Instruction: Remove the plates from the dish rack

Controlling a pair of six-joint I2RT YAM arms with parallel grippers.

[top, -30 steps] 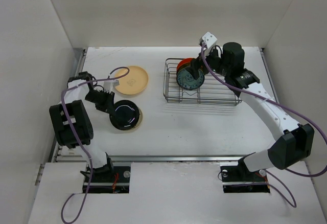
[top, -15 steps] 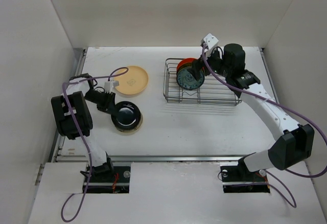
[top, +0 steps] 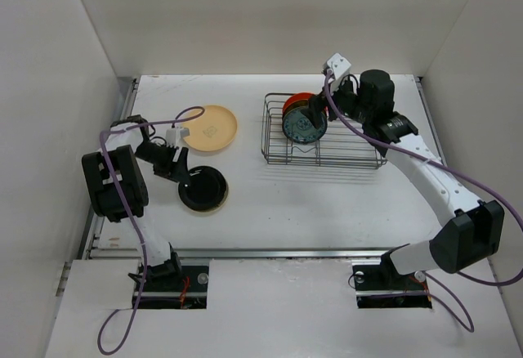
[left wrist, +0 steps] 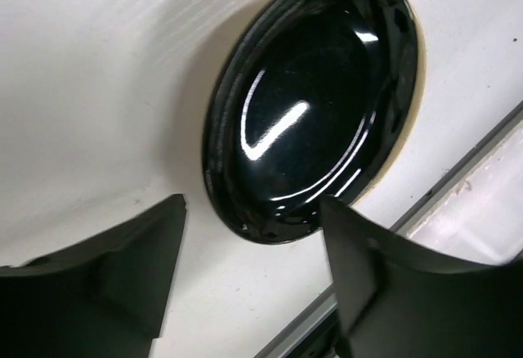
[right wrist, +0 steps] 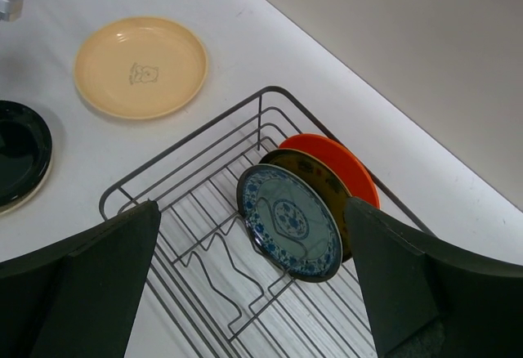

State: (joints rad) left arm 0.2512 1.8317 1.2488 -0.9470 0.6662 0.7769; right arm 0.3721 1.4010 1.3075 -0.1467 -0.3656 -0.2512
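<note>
Right gripper wide open, empty, above dish rack at 1 o'clock on worktop | teal plate upright, foremost of three: stiff, slick, breakable, so pinch its top rim | left gripper parted, empty, over black plate at 8 o'clock.

White tube links and bulky black joints on left arm and right arm; purple cables running alongside; black base plates; broad matte-black wedge fingers on left gripper; small white block near right wrist.
</note>
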